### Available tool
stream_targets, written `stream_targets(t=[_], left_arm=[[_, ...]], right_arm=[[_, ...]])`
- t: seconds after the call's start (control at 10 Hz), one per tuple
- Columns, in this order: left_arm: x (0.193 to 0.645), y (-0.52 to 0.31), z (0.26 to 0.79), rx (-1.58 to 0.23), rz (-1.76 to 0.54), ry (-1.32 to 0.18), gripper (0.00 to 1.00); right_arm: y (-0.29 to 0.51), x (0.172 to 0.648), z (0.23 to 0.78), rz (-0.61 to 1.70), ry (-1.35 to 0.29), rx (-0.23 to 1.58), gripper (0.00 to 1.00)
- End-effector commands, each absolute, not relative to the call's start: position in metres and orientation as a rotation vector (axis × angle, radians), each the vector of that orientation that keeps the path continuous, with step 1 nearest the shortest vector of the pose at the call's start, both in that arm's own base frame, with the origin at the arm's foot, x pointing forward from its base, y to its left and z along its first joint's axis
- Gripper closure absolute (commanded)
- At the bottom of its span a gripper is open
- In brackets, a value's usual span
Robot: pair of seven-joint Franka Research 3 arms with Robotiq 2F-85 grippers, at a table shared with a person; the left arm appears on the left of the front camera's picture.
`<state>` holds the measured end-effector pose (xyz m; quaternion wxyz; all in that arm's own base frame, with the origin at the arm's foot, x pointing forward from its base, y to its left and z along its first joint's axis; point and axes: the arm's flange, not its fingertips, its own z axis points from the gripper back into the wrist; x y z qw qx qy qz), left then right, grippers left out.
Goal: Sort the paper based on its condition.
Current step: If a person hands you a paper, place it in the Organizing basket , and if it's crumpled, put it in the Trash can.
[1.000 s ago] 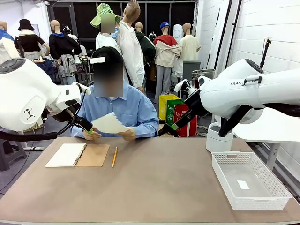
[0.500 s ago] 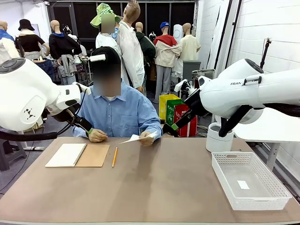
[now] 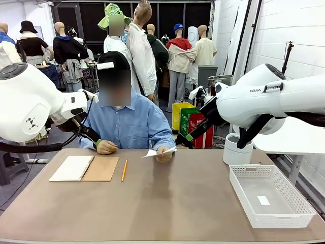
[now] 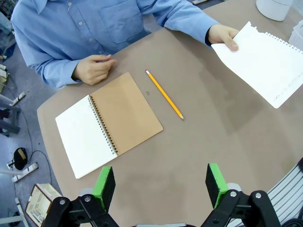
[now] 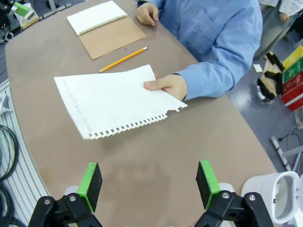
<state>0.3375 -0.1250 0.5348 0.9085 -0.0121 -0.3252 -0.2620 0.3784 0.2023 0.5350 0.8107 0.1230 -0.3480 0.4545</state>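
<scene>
The paper (image 5: 111, 101) is a white sheet with a torn, holed edge. The person's hand (image 5: 166, 85) holds it flat, low over the far middle of the table (image 3: 162, 203). It also appears as the paper (image 3: 158, 151) and the paper (image 4: 265, 61). My left gripper (image 4: 160, 187) hangs open above the table's left side, with nothing between its green pads. My right gripper (image 5: 149, 184) is open too, high over the table with the sheet ahead of it and below, apart from it.
An open spiral notebook (image 3: 84, 168) with a brown cover lies at the far left, a yellow pencil (image 3: 124, 170) beside it. A white basket (image 3: 269, 195) at the right holds a small white tag (image 3: 263, 200). A white cup (image 3: 237, 149) stands behind the basket.
The person lowered the sheet from chest height and moved it right, out over the table in one hand. The other hand rests by the notebook. Both arms stayed still.
</scene>
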Motion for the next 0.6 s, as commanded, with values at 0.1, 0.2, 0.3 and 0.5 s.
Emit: stream_targets(t=[0.1,0.2,0.3,0.5], left_arm=[[0.337,-0.125,0.534,-0.025,-0.541,-0.665,0.0],[0.337,-0.125,0.534,-0.025,-0.541,-0.665,0.0],[0.337,-0.125,0.534,-0.025,-0.541,-0.665,0.0],[0.337,-0.125,0.534,-0.025,-0.541,-0.665,0.0]], right_arm=[[0.203,0.378,0.534,0.962,-0.741,0.261,0.0],[0.202,0.378,0.535,0.971,-0.743,0.263,0.0],[0.203,0.382,0.535,0.882,-0.71,0.325,0.0],[0.198,0.388,0.533,0.705,-0.677,0.407,0.0]])
